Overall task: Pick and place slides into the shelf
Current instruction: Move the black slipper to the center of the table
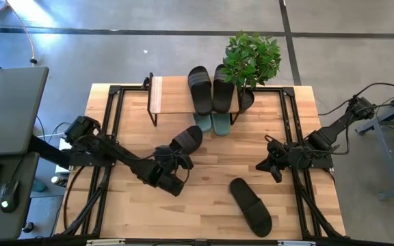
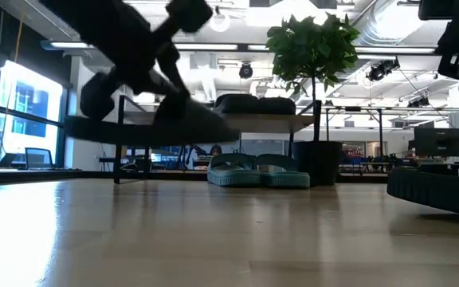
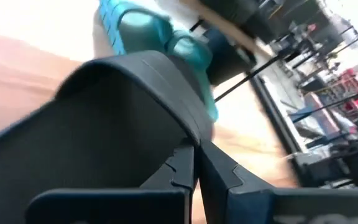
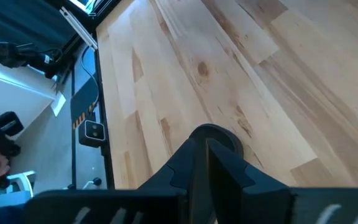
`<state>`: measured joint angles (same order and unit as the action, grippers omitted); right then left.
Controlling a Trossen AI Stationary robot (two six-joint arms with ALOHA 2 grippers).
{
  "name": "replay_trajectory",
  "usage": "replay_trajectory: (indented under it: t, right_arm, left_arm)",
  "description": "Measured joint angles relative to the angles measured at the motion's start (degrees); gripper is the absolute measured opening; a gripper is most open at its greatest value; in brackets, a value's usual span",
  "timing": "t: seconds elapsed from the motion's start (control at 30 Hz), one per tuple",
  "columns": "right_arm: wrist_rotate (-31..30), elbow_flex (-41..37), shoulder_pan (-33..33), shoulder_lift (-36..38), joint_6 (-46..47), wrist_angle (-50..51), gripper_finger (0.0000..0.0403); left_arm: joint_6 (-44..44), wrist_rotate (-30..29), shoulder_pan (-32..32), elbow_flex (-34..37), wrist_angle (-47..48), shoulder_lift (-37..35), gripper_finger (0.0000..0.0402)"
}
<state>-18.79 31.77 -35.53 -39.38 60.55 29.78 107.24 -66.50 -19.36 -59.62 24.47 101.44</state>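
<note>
The left tool (image 1: 173, 164), clamped on a black slide (image 1: 186, 141) near the shelf (image 1: 173, 102), grips its light, bendy rubber edge (probably grippy, not slippery).

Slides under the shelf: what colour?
Teal, the pair under the shelf; clearest in the low view.

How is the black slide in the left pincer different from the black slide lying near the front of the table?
The black slide in the left pincer is gripped and lifted off the table, while the black slide near the front lies flat on the wood, untouched. The held one hangs close to the shelf; the other lies far from it, nearer the right pincer. Both are black with a wide strap.
</note>
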Motion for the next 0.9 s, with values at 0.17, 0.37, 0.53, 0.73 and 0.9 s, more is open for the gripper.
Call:
replay_trajectory:
  t: [0.17,0.37,0.53,0.73,0.9]
  right_arm:
    - [0.3,0.0,0.0,0.0,0.0,-0.4,0.0030]
    - [0.3,0.0,0.0,0.0,0.3,-0.4,0.0030]
    - [1.2,0.0,0.0,0.0,1.0,0.0,0.0030]
    - [2.6,0.0,0.0,0.0,1.1,-0.4,0.0030]
    - [2.9,0.0,0.0,0.0,1.5,-0.3,0.0030]
  left_arm:
    - [8.3,4.6,0.8,-0.1,6.3,2.0,0.0000]
    - [10.2,7.9,1.0,0.0,5.8,3.8,0.0000]
    - [10.2,8.7,1.0,0.0,1.9,4.6,0.0000]
    - [11.9,6.8,1.8,-0.9,-1.3,6.9,0.0000]
    - [10.0,7.4,2.1,-2.9,-1.6,8.5,0.0000]
